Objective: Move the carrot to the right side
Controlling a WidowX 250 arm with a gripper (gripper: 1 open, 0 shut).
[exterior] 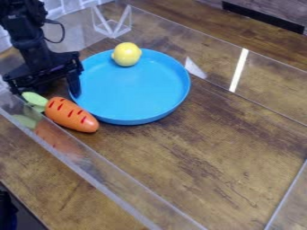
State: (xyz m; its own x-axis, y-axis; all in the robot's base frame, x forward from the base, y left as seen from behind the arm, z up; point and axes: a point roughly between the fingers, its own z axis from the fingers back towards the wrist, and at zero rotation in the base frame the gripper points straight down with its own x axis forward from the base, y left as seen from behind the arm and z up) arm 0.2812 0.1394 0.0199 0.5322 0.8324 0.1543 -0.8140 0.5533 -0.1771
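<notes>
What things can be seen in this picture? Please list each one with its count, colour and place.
toy carrot: one, orange with a green leafy top, lying on the table at the left, just outside the plate's lower left rim.
plate: one, blue, round, on the table left of the middle.
round fruit: one, yellow, at the far edge of the plate.
table: one, brown wood, filling the view.
clear wall: transparent panels around the table, one running along the near left side.
gripper: one, black, jaws open, pointing down at the left, right behind the carrot's leafy end, holding nothing.
</notes>
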